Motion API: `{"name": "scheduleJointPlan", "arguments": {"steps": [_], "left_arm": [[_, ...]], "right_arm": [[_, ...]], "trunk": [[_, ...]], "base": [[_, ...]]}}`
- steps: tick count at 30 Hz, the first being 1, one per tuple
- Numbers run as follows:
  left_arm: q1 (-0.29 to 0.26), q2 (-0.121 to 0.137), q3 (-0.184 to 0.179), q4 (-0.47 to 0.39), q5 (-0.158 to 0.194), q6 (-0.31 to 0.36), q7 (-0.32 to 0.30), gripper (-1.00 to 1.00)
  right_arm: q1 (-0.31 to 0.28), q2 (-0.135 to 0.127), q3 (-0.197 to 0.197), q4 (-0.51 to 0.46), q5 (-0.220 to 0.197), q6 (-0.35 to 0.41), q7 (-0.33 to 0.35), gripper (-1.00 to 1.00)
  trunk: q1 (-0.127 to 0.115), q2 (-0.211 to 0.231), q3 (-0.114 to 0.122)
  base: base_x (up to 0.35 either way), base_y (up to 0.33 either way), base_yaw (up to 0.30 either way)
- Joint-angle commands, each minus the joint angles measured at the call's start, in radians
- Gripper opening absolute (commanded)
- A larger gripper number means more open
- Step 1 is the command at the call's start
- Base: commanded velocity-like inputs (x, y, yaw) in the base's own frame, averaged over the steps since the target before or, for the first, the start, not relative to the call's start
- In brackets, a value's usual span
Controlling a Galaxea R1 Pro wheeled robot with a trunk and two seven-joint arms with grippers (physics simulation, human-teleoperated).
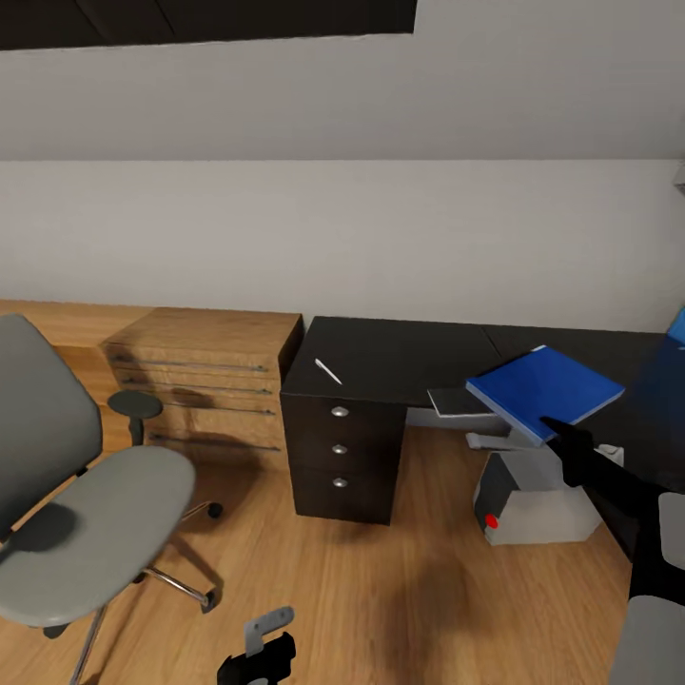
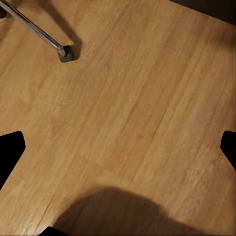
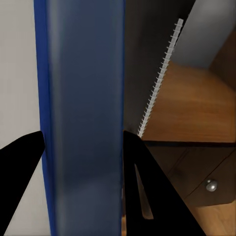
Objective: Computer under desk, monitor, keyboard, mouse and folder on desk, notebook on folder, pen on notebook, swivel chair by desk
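While the right hand (image 1: 561,436) clamps the blue folder (image 1: 544,391) over the surface's (image 1: 400,357) front edge, apparently above the notebook (image 1: 457,401), the left hand (image 1: 257,656) hangs open above the floor (image 1: 381,590).

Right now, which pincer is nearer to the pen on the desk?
Right. The right pincer holds the blue folder above the desk, well to the right of the pen; the left pincer hangs low over the floor.

Even, soft render light, sharp throughout; a blurry dark shadow falls on the wood floor (image 2: 123,98).
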Motion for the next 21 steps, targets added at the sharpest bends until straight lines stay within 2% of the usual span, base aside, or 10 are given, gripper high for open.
{"name": "scheduleJointPlan", "arguments": {"steps": [1,6,17,21], "left_arm": [[-0.002,0.001,-0.005,-0.001,0.008,-0.004,0.006,1.0],[-0.002,0.001,-0.007,-0.001,0.007,-0.004,0.006,1.0],[-0.002,0.001,-0.009,-0.001,0.01,-0.004,0.004,1.0],[-0.002,0.0,-0.01,-0.001,0.009,-0.004,0.004,1.0]], "right_arm": [[-0.001,0.0,-0.002,-0.001,-0.009,0.004,-0.007,-1.0],[-0.001,0.0,-0.004,0.0,-0.008,0.002,-0.007,-1.0],[-0.001,0.001,-0.007,0.013,-0.012,0.001,-0.007,-1.0],[-0.001,0.003,-0.007,0.013,-0.012,0.001,-0.007,-1.0]], "trunk": [[0.0,0.0,-0.001],[0.0,0.0,-0.001],[0.0,0.0,-0.001],[0.0,0.0,-0.001]], "base": [[0.207,0.0,-0.051],[0.21,0.0,-0.012],[0.029,0.0,-0.001],[0.251,0.0,0.0]]}}
